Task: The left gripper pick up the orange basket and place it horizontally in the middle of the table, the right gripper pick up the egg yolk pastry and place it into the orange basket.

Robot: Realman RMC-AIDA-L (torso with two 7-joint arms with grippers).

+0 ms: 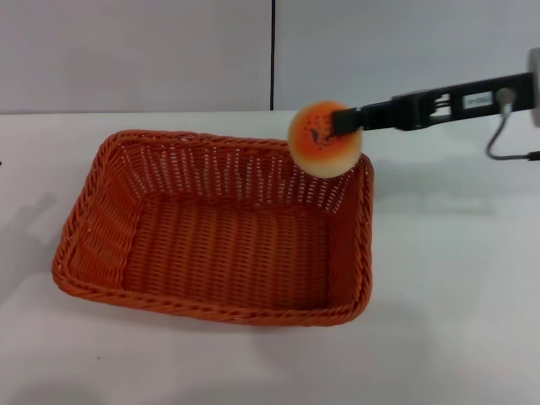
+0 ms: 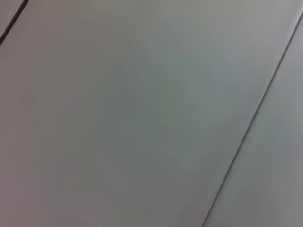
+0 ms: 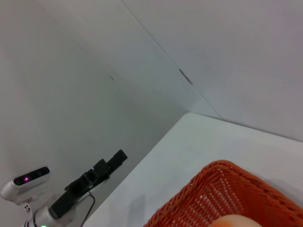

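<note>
The orange basket lies lengthwise across the middle of the white table, and nothing is in it. My right gripper reaches in from the right, shut on the egg yolk pastry. It holds the pastry in the air over the basket's far right corner. In the right wrist view the basket's rim and a sliver of the pastry show at the lower edge. That view also shows the left gripper far off beside the table, away from the basket. The head view does not show the left gripper.
A grey panelled wall with a dark vertical seam stands behind the table. The left wrist view shows only wall panels. A grey cable hangs from the right arm. White tabletop runs all round the basket.
</note>
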